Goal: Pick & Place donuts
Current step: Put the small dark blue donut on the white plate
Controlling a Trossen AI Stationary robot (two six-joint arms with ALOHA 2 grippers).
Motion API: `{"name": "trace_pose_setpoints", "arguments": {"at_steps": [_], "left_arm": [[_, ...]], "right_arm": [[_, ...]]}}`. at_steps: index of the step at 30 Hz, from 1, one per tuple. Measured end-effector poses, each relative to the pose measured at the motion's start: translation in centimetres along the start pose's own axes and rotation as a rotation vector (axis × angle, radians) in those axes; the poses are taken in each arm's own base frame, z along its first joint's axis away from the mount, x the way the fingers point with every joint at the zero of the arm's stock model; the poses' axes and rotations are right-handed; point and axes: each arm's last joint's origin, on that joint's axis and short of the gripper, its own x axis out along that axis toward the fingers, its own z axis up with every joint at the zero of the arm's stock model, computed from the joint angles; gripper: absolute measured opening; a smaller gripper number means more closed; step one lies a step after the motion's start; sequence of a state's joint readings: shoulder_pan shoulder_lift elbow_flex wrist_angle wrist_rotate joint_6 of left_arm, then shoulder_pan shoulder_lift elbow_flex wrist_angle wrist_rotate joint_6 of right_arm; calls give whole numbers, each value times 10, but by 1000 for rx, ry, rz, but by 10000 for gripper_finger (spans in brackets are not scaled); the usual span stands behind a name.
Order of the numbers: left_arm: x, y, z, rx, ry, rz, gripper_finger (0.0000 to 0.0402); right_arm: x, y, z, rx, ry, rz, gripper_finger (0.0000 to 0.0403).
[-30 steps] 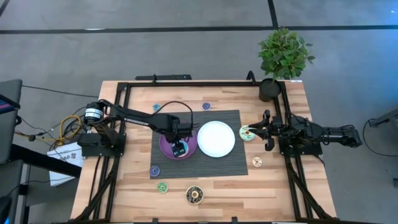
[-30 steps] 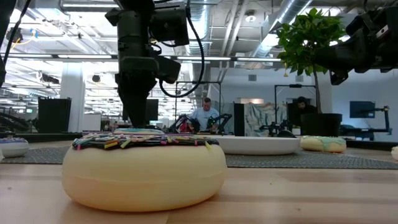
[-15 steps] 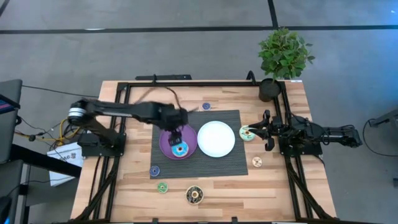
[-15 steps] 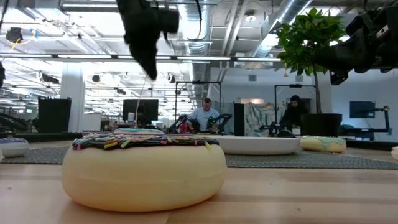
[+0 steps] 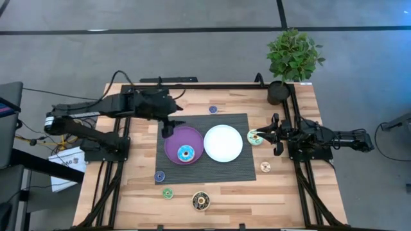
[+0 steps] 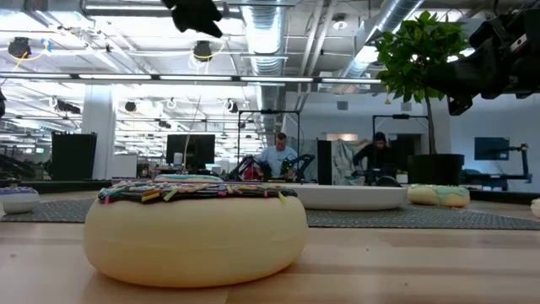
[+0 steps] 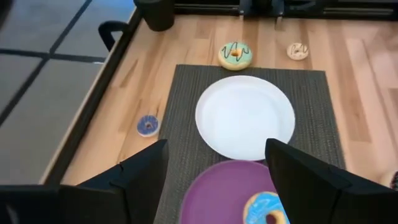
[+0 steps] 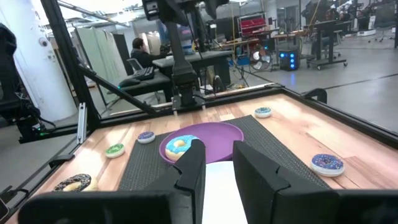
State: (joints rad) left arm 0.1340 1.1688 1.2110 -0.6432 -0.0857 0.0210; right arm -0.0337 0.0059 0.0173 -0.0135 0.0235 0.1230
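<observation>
One small cyan-iced toy donut point(image 5: 186, 153) lies on the round purple plate point(image 5: 174, 138); the round white plate point(image 5: 223, 142) beside it is bare. So the task looks barely begun. Left out on the wooden table point(image 5: 225, 192) are a green-iced donut point(image 5: 255, 137) just right of the white plate, a cream one point(image 5: 265, 167), a dark brown one point(image 5: 201, 201), a small green one point(image 5: 167, 193) and blue ones point(image 5: 159, 176) (one far, by the mat). The left pincer point(image 5: 168, 124) hangs spread and empty over the plate's far-left edge. The right pincer point(image 5: 260, 135) waits by the green-iced donut; it pinches nothing.
</observation>
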Motion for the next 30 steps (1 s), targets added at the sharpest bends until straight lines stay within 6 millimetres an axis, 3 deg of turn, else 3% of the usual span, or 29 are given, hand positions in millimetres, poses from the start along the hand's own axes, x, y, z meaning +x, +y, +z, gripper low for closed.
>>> {"name": "trace_pose_setpoints", "arguments": {"at_steps": [6,15,22,30], "left_arm": [[-1,-2,-37,-165,-62,0,263],[15,-8,-85,-419,-313,-57,263],[32,-10,-106,-418,-238,-37,263],[37,-10,-109,-511,-199,-42,263]], "right_arm": [[0,0,0,0,0,0,73],[0,0,0,0,1,0,73],[0,0,0,0,-3,-1,73],[0,-2,1,1,-25,-25,69]]}}
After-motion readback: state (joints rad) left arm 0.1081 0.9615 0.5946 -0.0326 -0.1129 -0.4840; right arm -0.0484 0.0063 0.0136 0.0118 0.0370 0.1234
